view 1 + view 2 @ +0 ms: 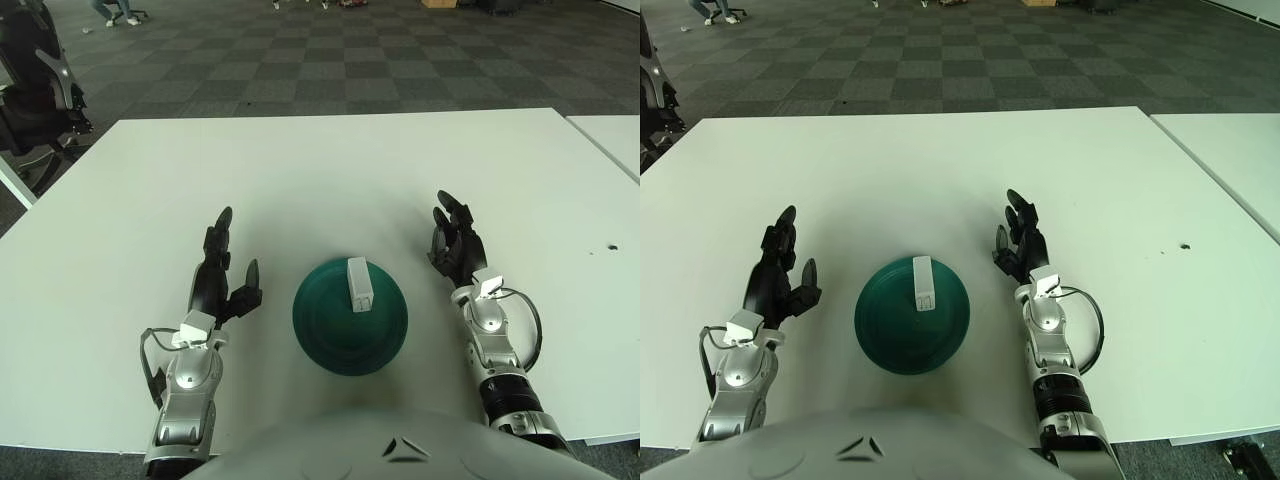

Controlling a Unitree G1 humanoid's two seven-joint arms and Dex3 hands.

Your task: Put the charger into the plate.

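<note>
Both hands, left hand (pixel 222 282) and right hand (pixel 456 243), spread empty above white table (pixel 330 170); charger (pixel 358 283) in plate (pixel 349 316); checkered carpet (pixel 330 50) beyond.

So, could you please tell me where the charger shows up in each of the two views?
Left eye view: the charger lies right of centre, in the far part of the plate.
Right eye view: the charger lies left of centre, in the same far part of the plate.
Shared landmark: the green plate, between the two hands.

Each black three-fingered hand, left hand (pixel 222 279) and right hand (pixel 455 243), joins a silver forearm carrying a white wrist block and looping black cable.
</note>
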